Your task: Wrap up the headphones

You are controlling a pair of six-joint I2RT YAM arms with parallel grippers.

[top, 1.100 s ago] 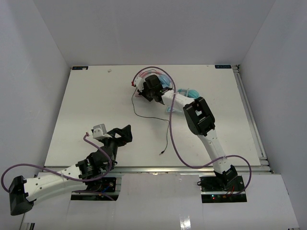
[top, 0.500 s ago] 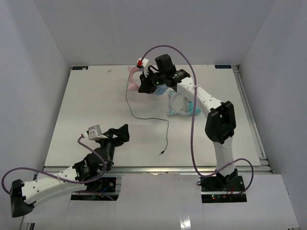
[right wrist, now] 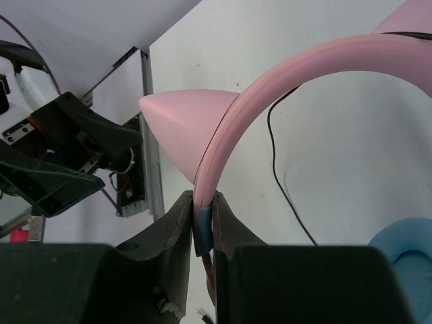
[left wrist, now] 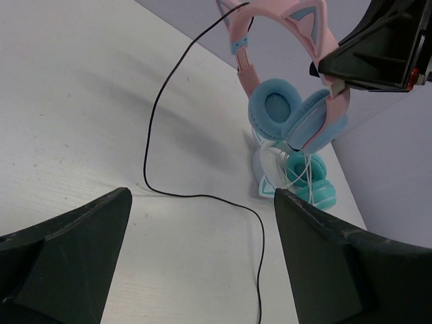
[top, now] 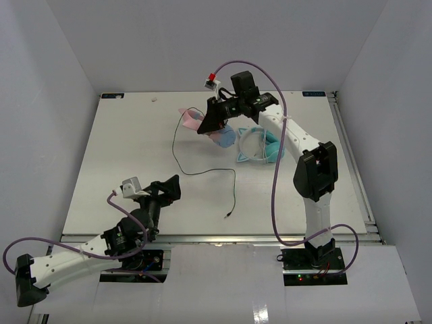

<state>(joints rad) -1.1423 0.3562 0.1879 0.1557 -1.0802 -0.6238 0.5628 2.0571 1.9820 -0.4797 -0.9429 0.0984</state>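
With our right hand (right wrist: 202, 210) clamped on the raised headphones (left wrist: 273, 111), we reckon our wide-open left hand (left wrist: 201, 202) next catches the cable (left wrist: 146, 162) beneath them.

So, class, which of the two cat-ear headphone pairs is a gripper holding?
The pink pair with light-blue cups: the right gripper pinches its headband. The white pair with teal cups lies ungripped on the table.
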